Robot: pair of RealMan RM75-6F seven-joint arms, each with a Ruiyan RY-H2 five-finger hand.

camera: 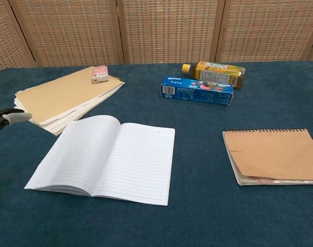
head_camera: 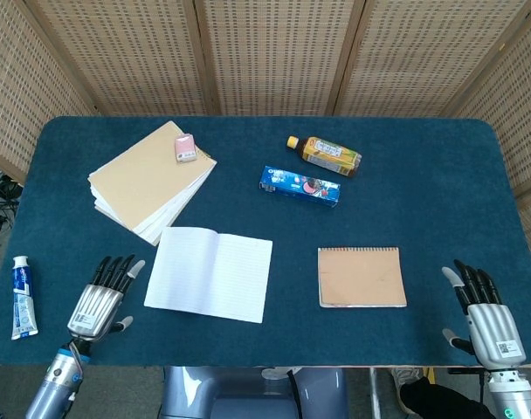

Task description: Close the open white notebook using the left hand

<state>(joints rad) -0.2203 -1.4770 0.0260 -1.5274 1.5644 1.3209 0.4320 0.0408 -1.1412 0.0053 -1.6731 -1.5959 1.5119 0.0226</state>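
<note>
The white notebook (head_camera: 210, 273) (camera: 106, 158) lies open and flat on the blue table, its lined pages facing up. My left hand (head_camera: 101, 300) hovers just left of its left page, fingers spread and holding nothing; in the chest view only the fingertips (camera: 12, 117) show at the left edge. My right hand (head_camera: 485, 319) stays open at the table's front right corner, far from the notebook.
A stack of tan folders (head_camera: 149, 181) with a small pink eraser (head_camera: 186, 147) lies behind the notebook. A blue cookie box (head_camera: 299, 186), a yellow drink bottle (head_camera: 326, 155) and a brown spiral notepad (head_camera: 362, 277) sit to the right. A toothpaste tube (head_camera: 21, 297) lies at far left.
</note>
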